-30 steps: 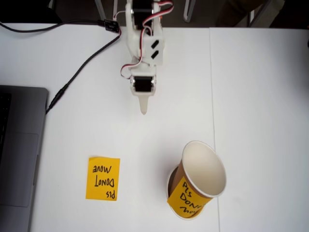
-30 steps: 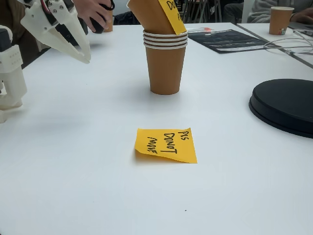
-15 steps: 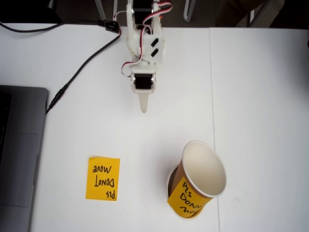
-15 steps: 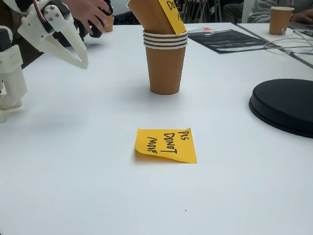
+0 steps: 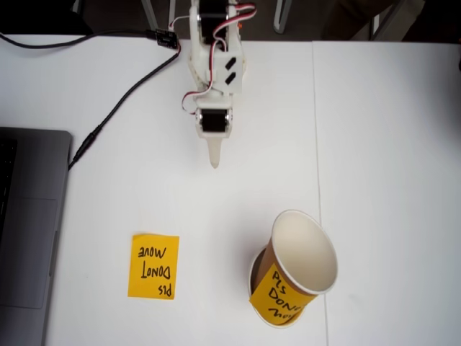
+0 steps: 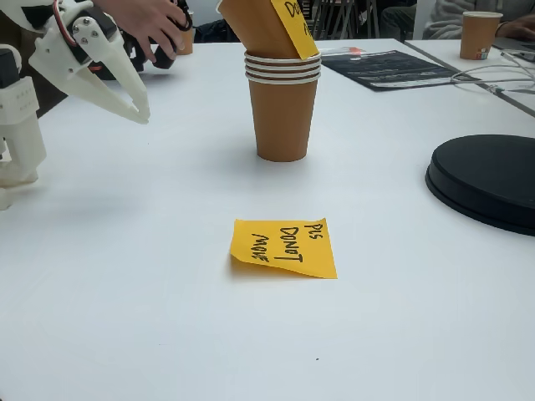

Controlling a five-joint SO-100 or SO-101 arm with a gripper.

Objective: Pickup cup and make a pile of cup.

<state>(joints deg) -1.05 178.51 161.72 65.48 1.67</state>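
The cup (image 5: 302,249), brown outside and white inside with an orange handwritten note on its side, leans tilted in the mouth of the stack of brown cups (image 6: 282,109). In the low fixed view its body (image 6: 255,25) rises out of the stacked rims. Together they form the pile of cup, whose lower rim (image 5: 253,285) peeks out beneath. My white gripper (image 5: 214,162) hangs well away from the pile, its fingertips together and nothing between them. In the low fixed view the gripper (image 6: 144,113) sits at the far left, above the table.
A loose orange sticky note (image 5: 153,265) lies flat on the white table, left of the pile. A laptop (image 5: 29,231) fills the left edge, with a black cable (image 5: 122,94) behind it. A black round disc (image 6: 485,180), another cup (image 6: 481,33) and a person's hand (image 6: 150,21) are at the table's edges.
The gripper has hardly moved. The cups and the loose note have not moved.
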